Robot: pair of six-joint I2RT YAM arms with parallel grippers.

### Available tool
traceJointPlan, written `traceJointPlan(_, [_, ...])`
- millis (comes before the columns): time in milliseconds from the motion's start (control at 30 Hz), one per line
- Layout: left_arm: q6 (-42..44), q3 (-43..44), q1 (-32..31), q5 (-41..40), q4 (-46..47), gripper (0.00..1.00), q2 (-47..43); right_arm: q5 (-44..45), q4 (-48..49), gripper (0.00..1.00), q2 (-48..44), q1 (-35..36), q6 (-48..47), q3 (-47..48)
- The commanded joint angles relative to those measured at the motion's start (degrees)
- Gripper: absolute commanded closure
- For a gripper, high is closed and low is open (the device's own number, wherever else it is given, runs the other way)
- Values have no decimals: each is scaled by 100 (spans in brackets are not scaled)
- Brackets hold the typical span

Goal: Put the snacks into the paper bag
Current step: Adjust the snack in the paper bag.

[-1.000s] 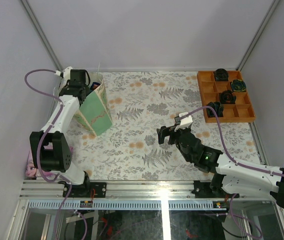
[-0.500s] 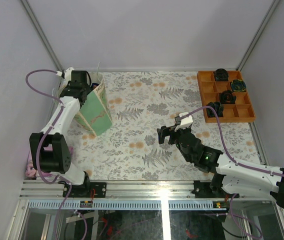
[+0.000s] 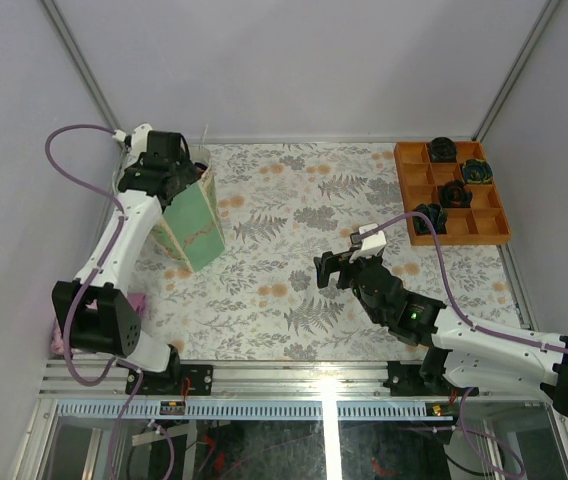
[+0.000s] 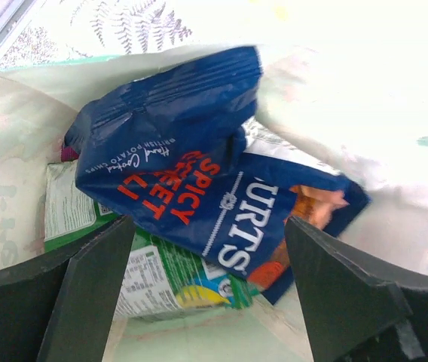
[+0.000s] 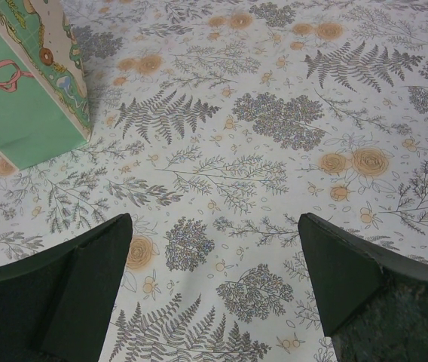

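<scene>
- Since a second ago, my left arm has lifted and swung higher over the mouth of the paper bag (image 3: 192, 215). The left tool (image 3: 169, 160) has spread from a near pinch to a wide gap, and the right arm has not shifted.
- Left tool: its dark, blunt fingers (image 4: 86, 294) stand well apart and grip nothing. Between them I look straight down into the bag.
- Blue BURTS crisp bag (image 4: 199, 181): glossy, crinkled foil folded over itself, with red and white lettering. It lies inside the paper bag, on top of a green printed packet (image 4: 142, 275).
- Paper bag: upright at the far left of the bench (image 3: 284, 190). It is matt cream paper with a flat mint-green side bearing a pink bow.
- Right tool (image 5: 214, 226): fully spread and empty, hanging over the bench's fern-and-flower cloth.
</scene>
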Motion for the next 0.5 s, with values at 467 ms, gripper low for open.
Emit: traceJointPlan(467, [28,864,-1258,-690,-255,0,-1140,357,162,1,-105,-18,106,96])
